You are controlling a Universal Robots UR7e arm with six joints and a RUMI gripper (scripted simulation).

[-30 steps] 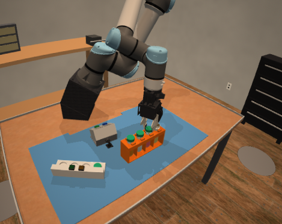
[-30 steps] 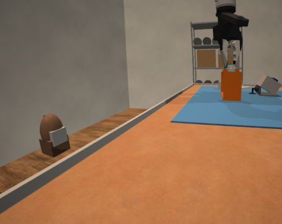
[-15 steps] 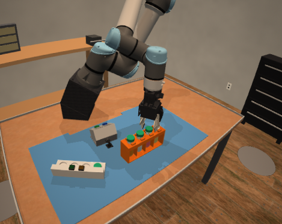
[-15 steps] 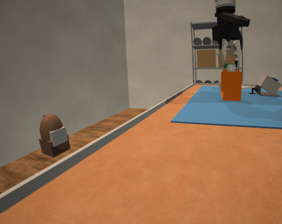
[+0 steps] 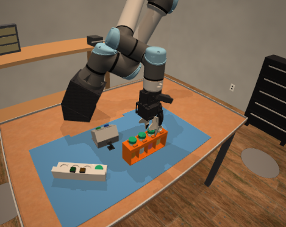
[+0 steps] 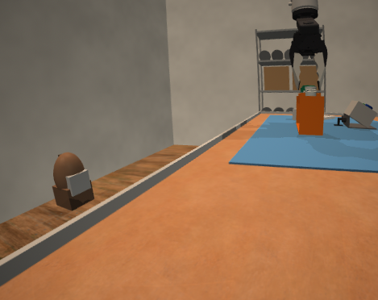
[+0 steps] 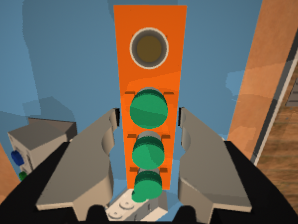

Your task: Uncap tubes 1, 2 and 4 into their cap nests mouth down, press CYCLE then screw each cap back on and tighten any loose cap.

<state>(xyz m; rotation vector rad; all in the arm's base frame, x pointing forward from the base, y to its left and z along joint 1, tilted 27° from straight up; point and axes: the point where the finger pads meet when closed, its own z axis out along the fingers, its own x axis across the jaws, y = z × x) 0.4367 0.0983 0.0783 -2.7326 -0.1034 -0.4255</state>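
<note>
One cap [image 5: 99,167] [image 7: 138,196] is nested in the cap tray [image 5: 80,176] [image 6: 294,114] [image 7: 161,212], right end; two removals, CYCLE and recapping seemingly remain, the end effector [image 5: 152,130] [image 6: 309,85] [image 7: 149,109] parted, unladen, around the green cap [image 5: 151,132] [image 7: 148,109] beside the open tube [image 5: 160,129] [image 7: 149,48].
</note>
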